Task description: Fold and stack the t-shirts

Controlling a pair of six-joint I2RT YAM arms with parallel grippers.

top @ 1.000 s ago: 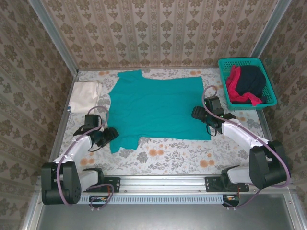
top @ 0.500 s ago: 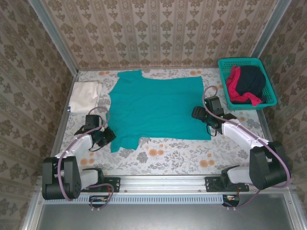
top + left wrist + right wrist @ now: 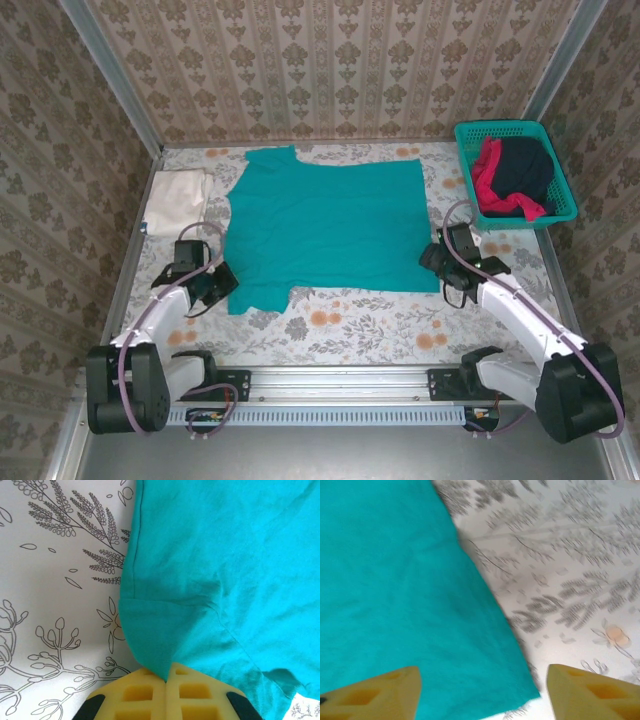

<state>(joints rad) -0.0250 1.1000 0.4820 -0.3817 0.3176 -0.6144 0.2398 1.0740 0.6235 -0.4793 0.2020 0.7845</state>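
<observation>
The teal shirt (image 3: 325,220) lies flat across the worktop (image 3: 350,322), its near-left sleeve tip pinched in the left jaws and its near-right hem corner just ahead between the spread right jaws.

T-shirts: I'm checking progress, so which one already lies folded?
The cream-white t-shirt, a neat rectangle at the left. The teal t-shirt lies spread flat; the red t-shirt and the dark navy t-shirt are bunched in the basket.

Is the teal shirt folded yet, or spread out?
Spread out: the teal shirt lies flat across the table, both sleeves extended.
</observation>
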